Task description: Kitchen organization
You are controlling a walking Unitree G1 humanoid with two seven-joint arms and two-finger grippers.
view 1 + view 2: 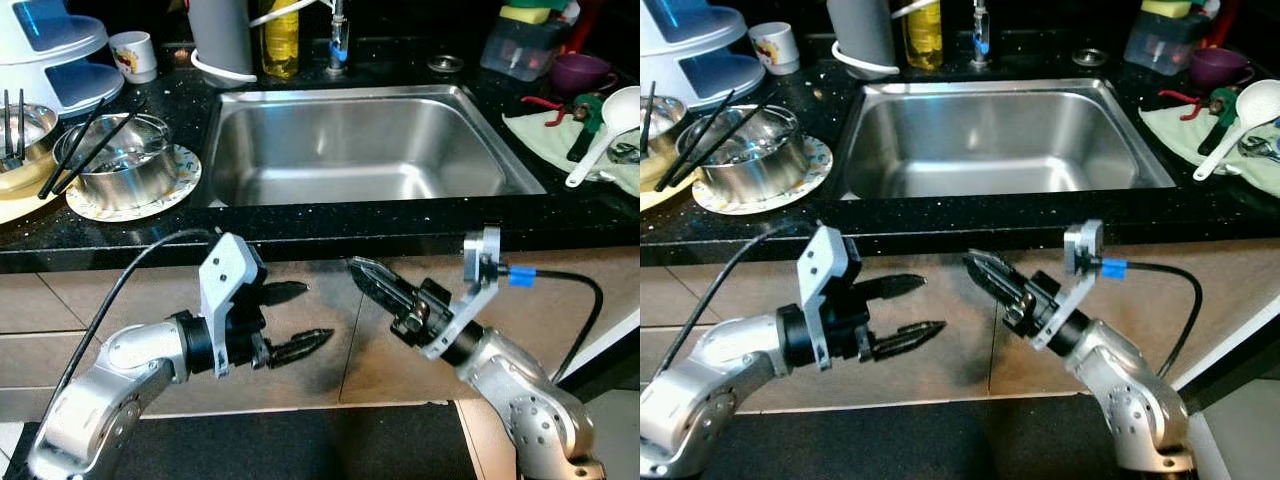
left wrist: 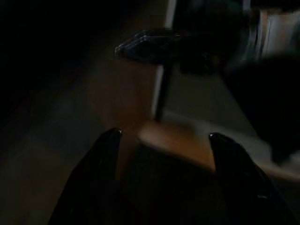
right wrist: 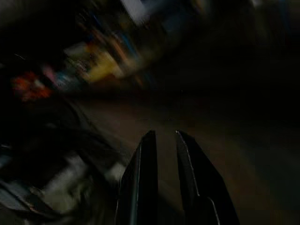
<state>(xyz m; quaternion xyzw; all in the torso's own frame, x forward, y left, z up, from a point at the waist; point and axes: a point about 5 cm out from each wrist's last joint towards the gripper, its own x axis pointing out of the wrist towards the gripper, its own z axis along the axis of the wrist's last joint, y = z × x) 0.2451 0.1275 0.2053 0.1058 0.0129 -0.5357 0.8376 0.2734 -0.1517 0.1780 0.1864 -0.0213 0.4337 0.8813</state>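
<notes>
Both arms are held low in front of the brown cabinet doors (image 1: 330, 380), below the black counter edge (image 1: 300, 245). My left gripper (image 1: 305, 318) is open with nothing between its fingers; its dark wrist view shows the same wide gap (image 2: 165, 135). My right gripper (image 1: 358, 268) points up and left toward it, fingers shut and holding nothing, and they look almost closed in its wrist view (image 3: 165, 135). On the counter's left, a steel bowl (image 1: 125, 170) with black chopsticks (image 1: 90, 140) sits on a patterned plate (image 1: 185, 175).
The empty steel sink (image 1: 350, 130) lies straight ahead. Behind it stand a yellow bottle (image 1: 280, 40), a grey cylinder (image 1: 220, 35) and a white cup (image 1: 135, 55). A white ladle (image 1: 605, 130), a purple bowl (image 1: 580, 72) and a cloth (image 1: 540, 130) are on the right.
</notes>
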